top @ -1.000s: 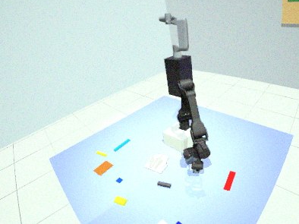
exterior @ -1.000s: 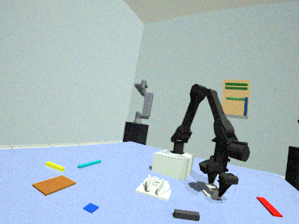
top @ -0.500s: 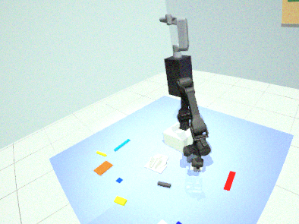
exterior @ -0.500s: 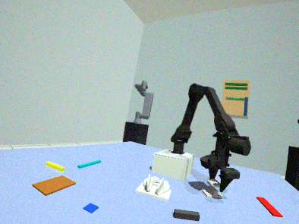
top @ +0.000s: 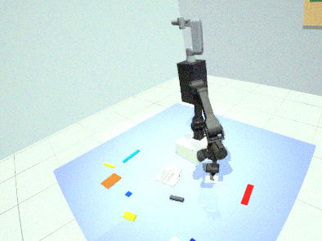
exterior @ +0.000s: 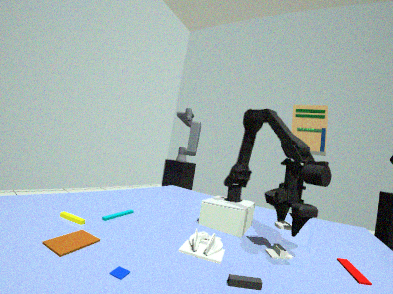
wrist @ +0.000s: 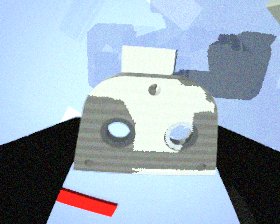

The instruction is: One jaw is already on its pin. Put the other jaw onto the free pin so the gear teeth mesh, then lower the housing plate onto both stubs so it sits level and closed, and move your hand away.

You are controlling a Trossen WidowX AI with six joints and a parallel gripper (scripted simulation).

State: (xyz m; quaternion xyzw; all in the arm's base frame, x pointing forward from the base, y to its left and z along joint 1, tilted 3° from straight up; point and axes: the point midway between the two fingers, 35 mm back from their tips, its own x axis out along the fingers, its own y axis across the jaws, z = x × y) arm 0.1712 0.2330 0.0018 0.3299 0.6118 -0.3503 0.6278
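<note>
1. The housing plate (exterior: pixel 282 225) (wrist: pixel 150 112) is held in the air, and the claw (top: pixel 212 176) (exterior: pixel 290 226) (wrist: pixel 146 127) is clamped on it, with one finger at each side. By this grip the two round holes are left free, probably so that the stubs can enter them.
2. The white base (top: pixel 163 180) (exterior: pixel 199 254) is placed on the mat (top: pixel 143 203) (exterior: pixel 150 263), well apart from the plate. The two jaws seem to be standing on it already, so lowering of the plate is likely the next step; whether the teeth are meshed cannot be told.
3. In the wrist view the holes and the curved edge are shown, which are too small in the other views.
4. In the exterior view it is shown that the plate is raised above a small white piece (exterior: pixel 273 253); from the wrist view this height cannot be judged.
</note>
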